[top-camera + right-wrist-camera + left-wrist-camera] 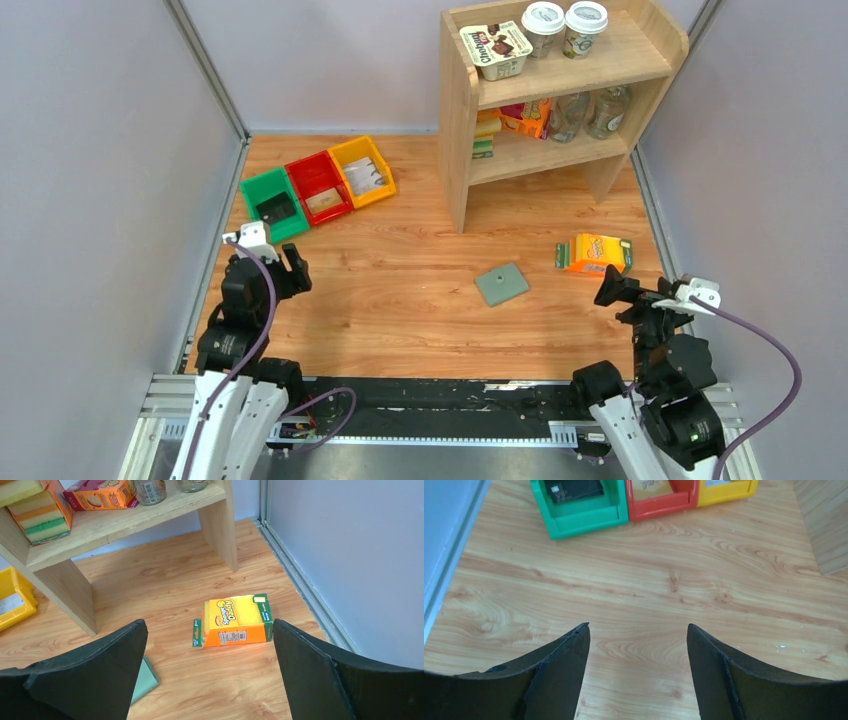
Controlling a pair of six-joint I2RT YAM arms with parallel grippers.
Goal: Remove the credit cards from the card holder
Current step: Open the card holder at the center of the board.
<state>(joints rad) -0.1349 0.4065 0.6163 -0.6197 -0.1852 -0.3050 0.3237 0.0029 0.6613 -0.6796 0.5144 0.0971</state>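
Two grippers are seen in the top view, and neither is holding anything. The left gripper (292,262) is spread open above the left side of the table (400,300), and the right gripper (611,288) is spread open at the right side. The card holder (501,284) is laid flat and folded shut on the bare wood, between the arms and nearer the right one, well apart from both. No cards are visible. The orange carton (594,253) is lying near it, and a carelessly aimed reach could be closed on the carton instead.

In the left wrist view only wood and the green bin (579,510), red bin (659,500) and yellow bin (724,487) are shown beyond the parted fingers (564,665). The card holder is not in this picture, so an approach by this arm would have to be begun without sight of it.

In the right wrist view the carton is framed squarely between the wide fingers (100,670). Only a corner of the card holder is shown, partly hidden behind the finger at the picture's left. A straight descent is judged likely to be landed on the wrong object. Because the holder is thin and flat against the table, it may be pushed along rather than lifted. If it is opened by one arm alone, it may be slid away, or the cards may be left inside.
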